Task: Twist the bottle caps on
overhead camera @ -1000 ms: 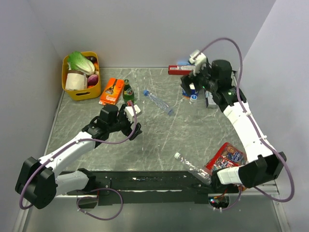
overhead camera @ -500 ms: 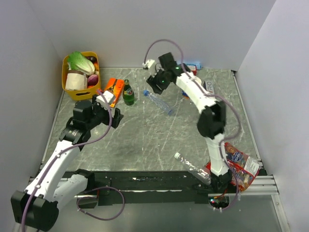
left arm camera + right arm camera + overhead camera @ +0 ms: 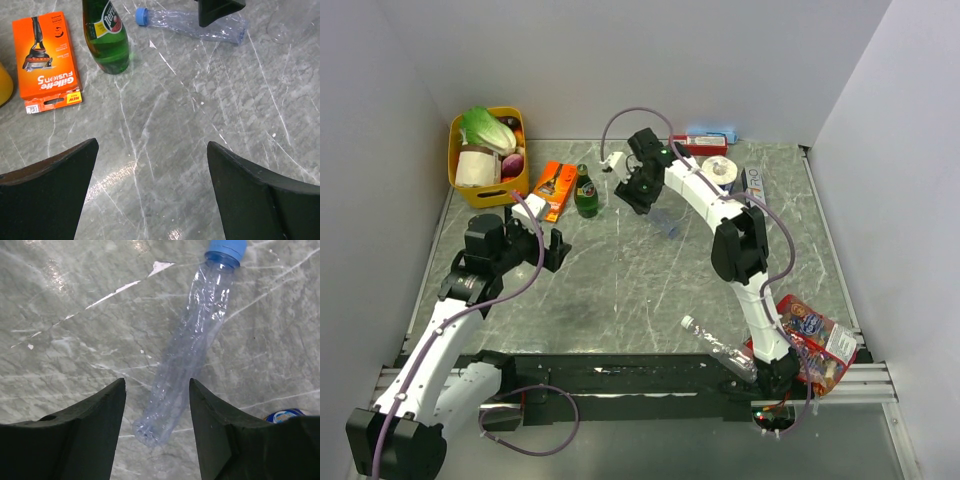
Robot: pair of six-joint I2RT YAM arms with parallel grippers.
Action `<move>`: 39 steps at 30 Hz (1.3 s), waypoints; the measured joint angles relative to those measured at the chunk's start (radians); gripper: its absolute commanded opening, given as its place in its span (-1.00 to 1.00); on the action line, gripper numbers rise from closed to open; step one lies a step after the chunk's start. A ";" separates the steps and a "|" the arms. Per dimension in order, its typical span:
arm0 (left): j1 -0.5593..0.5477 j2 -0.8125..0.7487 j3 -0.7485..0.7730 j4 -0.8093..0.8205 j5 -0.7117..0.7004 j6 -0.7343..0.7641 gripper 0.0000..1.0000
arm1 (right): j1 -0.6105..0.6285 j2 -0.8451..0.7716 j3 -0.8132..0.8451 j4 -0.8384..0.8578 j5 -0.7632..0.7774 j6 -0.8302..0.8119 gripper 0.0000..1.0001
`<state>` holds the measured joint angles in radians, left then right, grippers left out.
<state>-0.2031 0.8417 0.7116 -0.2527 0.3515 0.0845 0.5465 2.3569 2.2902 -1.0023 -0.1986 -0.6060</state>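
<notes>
A clear bottle (image 3: 187, 350) with a blue cap (image 3: 227, 247) screwed on lies flat on the table. My right gripper (image 3: 157, 385) hovers open over its bottom end, one finger on each side, not touching. In the top view the right gripper (image 3: 638, 192) covers most of this bottle (image 3: 667, 227). In the left wrist view the same bottle (image 3: 200, 25) and cap (image 3: 142, 15) lie far ahead. My left gripper (image 3: 152, 150) is open and empty over bare table, also seen from above (image 3: 555, 250). A second clear bottle (image 3: 715, 345) without a cap lies near the front. A small blue round thing (image 3: 285, 415) peeks out beside the right finger.
A green glass bottle (image 3: 585, 192) stands beside an orange razor box (image 3: 552, 188). A yellow basket (image 3: 460, 180) of vegetables is at the back left. A red box (image 3: 705, 145) and a white roll (image 3: 723, 168) sit at the back. A snack bag (image 3: 810, 335) lies front right.
My right arm swung from the back right across to the left and now hangs over the capped bottle. My left gripper drew back to the left, away from the table's middle.
</notes>
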 measured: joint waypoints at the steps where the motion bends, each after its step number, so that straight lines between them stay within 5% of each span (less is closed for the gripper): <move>1: 0.000 0.000 0.000 0.000 0.002 0.000 0.92 | 0.003 0.003 0.000 0.000 0.004 -0.002 0.17; 14: 0.012 0.023 0.000 0.000 0.024 -0.004 0.93 | -0.010 0.053 -0.008 0.023 0.053 -0.011 0.00; 39: 0.017 0.041 0.002 0.018 0.048 -0.029 0.92 | -0.020 0.053 -0.050 0.090 0.094 -0.023 -0.92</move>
<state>-0.1864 0.8825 0.7132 -0.2352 0.4000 0.0551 0.5266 2.4104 2.2402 -0.9127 -0.1043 -0.6292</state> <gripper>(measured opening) 0.961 0.088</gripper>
